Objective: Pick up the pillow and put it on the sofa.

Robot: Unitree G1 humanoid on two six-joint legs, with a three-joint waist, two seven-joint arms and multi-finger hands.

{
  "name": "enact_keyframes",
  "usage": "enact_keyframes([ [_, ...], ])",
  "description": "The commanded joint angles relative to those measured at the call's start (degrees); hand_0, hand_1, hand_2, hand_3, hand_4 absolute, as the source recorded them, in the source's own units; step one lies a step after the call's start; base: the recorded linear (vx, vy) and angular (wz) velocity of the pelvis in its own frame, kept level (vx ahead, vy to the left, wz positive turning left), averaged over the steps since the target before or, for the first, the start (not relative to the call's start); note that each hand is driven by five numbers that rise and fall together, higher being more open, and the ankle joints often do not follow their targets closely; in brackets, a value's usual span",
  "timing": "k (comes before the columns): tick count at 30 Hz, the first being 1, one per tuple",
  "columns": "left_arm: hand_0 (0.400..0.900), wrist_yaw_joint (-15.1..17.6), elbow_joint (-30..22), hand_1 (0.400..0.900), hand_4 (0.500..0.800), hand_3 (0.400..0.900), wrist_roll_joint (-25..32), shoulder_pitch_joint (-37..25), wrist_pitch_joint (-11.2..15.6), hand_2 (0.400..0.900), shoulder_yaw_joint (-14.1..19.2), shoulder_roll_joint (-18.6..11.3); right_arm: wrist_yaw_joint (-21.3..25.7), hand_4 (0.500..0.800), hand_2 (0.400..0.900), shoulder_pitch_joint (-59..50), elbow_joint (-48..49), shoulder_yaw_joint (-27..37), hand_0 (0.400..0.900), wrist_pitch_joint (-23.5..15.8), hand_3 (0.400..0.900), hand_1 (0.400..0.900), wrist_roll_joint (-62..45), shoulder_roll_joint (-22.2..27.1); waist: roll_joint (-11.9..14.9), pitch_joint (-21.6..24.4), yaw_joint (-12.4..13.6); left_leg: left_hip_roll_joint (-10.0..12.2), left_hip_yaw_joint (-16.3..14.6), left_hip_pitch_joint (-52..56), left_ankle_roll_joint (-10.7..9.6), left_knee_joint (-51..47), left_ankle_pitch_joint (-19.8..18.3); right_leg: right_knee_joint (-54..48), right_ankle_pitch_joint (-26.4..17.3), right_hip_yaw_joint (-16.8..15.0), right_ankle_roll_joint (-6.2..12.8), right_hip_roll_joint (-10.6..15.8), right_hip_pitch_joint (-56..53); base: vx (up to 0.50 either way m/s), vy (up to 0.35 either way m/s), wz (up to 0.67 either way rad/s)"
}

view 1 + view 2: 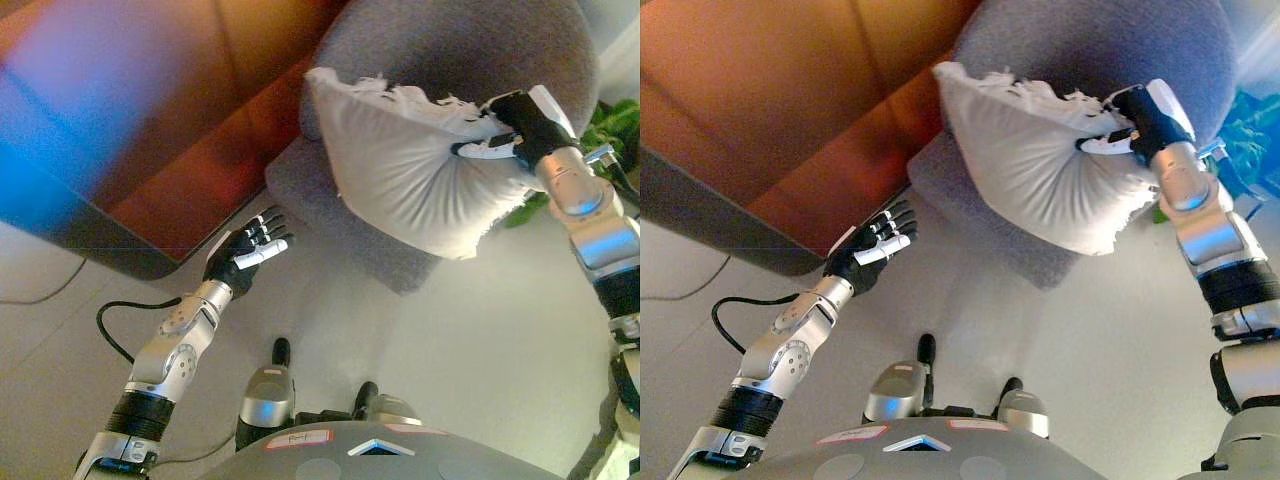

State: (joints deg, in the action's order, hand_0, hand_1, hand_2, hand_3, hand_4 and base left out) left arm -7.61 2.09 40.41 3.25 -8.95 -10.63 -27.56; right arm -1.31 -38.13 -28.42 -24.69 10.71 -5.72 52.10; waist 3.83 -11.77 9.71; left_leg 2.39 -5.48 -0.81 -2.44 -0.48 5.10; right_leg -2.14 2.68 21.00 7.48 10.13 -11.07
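A white pillow (400, 165) with a fringed edge hangs in the air over a grey sofa (450, 40). My right hand (510, 125) is shut on the pillow's right side, fingers curled into the cloth, and holds it up. My left hand (248, 250) is open and empty, low at the left, near the edge of the brown cabinet (190, 110). The pillow is over the sofa's seat. It also shows in the right eye view (1030, 160).
The grey sofa's seat (310, 185) juts out just right of my left hand. A green plant (615, 125) stands at the far right behind my right arm. Pale floor (450, 360) lies in front.
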Motion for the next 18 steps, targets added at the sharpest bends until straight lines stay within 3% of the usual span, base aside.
enact_keyframes([
  [1, 0.900, -4.26, -5.70, 0.900, 0.800, 0.900, 2.53, -2.35, 2.22, 0.900, -3.56, -3.33, 2.27, 0.522, 0.437, -18.64, -8.58, -2.90, 0.437, -1.47, 0.437, 0.437, -1.59, 5.15, 2.56, 6.42, 3.63, 1.48, -0.35, 1.95, -1.15, 1.46, -6.30, 0.67, -3.56, 3.24, -0.55, -0.25, 3.59, 0.06, -0.030, 0.33],
  [2, 0.900, -4.81, -5.83, 0.900, 0.800, 0.900, 2.62, -2.88, 1.89, 0.900, -4.16, -3.65, 2.47, 0.800, 0.900, -20.69, -12.93, -4.56, 0.900, 0.22, 0.900, 0.900, -2.33, 4.70, 2.73, 6.29, 4.31, 1.46, 0.04, 1.98, -1.18, 1.07, -6.04, 0.43, -3.83, 3.74, -0.37, -0.23, 3.37, 0.06, -0.040, 0.33],
  [6, 0.900, -4.86, -7.22, 0.900, 0.800, 0.900, 3.33, -4.54, 0.70, 0.900, -5.80, -4.81, 3.39, 0.800, 0.900, -25.54, -24.67, -7.64, 0.900, 2.29, 0.900, 0.900, 0.51, 2.28, 3.15, 5.60, 6.52, 1.62, 1.29, 1.42, -1.17, 0.47, -5.50, -0.39, -4.78, 4.93, 0.17, -0.13, 3.27, 0.04, -0.045, 0.27],
  [12, 0.900, -4.14, -6.22, 0.900, 0.800, 0.900, 4.52, -9.84, 2.12, 0.900, -7.87, -6.25, 16.30, 0.800, 0.900, -31.52, -31.52, -8.15, 0.900, 2.93, 0.900, 0.900, 3.34, -0.52, 3.01, 2.97, 8.43, 1.48, 3.17, -1.37, -0.62, 0.28, -4.87, -0.70, -5.71, 5.67, 0.79, -0.20, 4.92, -0.08, -0.060, 0.13],
  [18, 0.900, -4.59, -7.08, 0.900, 0.800, 0.900, 4.90, -9.07, 2.14, 0.900, -8.07, -7.22, 22.20, 0.800, 0.900, -32.88, -32.10, -8.06, 0.900, 4.55, 0.900, 0.900, 4.95, -0.19, 2.62, 2.31, 9.01, 1.53, 3.29, -1.24, -0.30, -0.08, -4.94, -1.16, -6.11, 5.82, 1.39, -0.10, 4.59, 0.01, -0.012, 0.06],
])
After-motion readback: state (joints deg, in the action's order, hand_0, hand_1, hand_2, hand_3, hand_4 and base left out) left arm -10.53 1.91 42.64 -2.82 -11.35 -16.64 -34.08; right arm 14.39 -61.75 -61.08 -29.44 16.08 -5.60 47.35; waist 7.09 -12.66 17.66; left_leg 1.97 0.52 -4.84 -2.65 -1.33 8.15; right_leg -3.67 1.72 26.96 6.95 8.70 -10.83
